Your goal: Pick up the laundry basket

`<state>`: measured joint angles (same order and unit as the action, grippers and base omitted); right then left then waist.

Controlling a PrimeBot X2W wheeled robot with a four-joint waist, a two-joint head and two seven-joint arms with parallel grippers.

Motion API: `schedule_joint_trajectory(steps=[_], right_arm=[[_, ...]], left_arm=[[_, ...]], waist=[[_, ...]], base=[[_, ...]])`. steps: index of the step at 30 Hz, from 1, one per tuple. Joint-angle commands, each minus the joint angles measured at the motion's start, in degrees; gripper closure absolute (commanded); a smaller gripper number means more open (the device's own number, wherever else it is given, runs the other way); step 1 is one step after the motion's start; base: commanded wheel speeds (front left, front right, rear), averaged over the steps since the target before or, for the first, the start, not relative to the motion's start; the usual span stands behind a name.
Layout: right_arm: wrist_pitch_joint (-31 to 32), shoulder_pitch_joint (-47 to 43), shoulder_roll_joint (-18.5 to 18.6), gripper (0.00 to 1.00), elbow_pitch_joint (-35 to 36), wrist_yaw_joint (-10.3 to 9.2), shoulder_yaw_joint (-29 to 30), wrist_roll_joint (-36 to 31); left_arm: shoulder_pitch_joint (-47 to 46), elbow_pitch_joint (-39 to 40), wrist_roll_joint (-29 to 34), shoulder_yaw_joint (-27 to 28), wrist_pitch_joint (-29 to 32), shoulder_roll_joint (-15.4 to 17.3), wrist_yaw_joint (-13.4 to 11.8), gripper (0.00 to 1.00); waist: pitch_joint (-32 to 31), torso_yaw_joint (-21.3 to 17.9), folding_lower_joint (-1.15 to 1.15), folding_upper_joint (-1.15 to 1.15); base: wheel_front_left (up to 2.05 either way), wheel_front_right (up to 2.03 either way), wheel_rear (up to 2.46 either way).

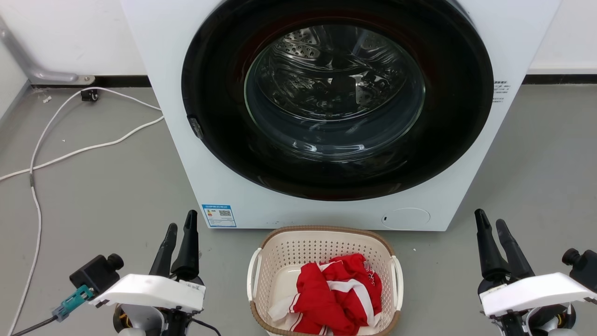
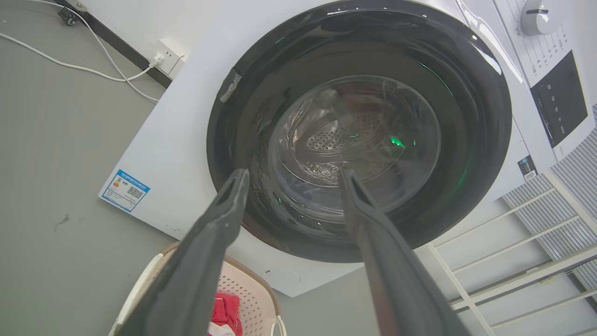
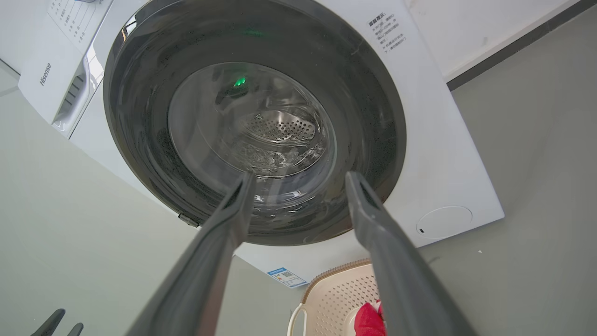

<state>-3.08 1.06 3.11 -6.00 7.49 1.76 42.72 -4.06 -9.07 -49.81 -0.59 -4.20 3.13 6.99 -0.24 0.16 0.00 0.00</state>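
The laundry basket (image 1: 280, 254), cream with perforated walls, a brown rim and white side handles, sits on the floor just before the washing machine, holding red and white clothes (image 1: 338, 294). My left gripper (image 1: 182, 227) hovers open to the basket's left, empty. Open and empty too, my right gripper (image 1: 490, 221) stands to the basket's right. Both are well apart from its handles. In the left wrist view the basket (image 2: 247, 291) peeks between the fingers of the left gripper (image 2: 294, 175). The right wrist view shows the basket (image 3: 338, 294) beneath the right gripper (image 3: 298, 179).
A white front-loading washing machine (image 1: 224, 154) with its dark round door (image 1: 336, 100) shut stands right behind the basket. White cables (image 1: 51, 161) trail across the grey floor at the left. A white rack (image 2: 527, 242) stands beside the machine.
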Motion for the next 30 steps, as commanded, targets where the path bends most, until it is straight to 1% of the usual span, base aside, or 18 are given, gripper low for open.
schedule_joint_trajectory(steps=[1, 18, 29, 30], right_arm=[[-0.2, 0.0, 0.0, 0.0, 1.3, 0.0, -0.2, -2.6], [0.5, -1.8, -0.1, 0.0, 4.0, 0.0, -0.8, -16.6], [0.8, -2.8, -0.1, 0.0, 5.1, 0.0, -1.0, -23.8], [0.6, -3.1, -0.2, 0.0, 5.3, 0.0, -1.1, -25.6]], left_arm=[[-1.3, 0.9, 2.5, -0.4, -0.6, 0.5, -0.2, 0.0], [-1.7, -0.1, 16.3, -2.4, -3.5, 1.2, -1.2, 0.0], [-2.0, -1.5, 23.3, -4.0, -5.1, 1.4, -1.5, 0.0], [-2.0, -1.7, 25.3, -4.5, -5.5, 1.5, -1.8, 0.0]], waist=[[0.0, 0.0, 0.0, 0.0], [0.0, 0.1, 0.0, 0.0], [-0.2, 0.1, 0.0, 0.0], [-0.3, 0.1, 0.0, 0.0]], base=[[0.0, 0.0, 0.0], [0.0, 0.0, 0.0], [0.0, 0.0, 0.0], [0.0, 0.0, 0.0]])
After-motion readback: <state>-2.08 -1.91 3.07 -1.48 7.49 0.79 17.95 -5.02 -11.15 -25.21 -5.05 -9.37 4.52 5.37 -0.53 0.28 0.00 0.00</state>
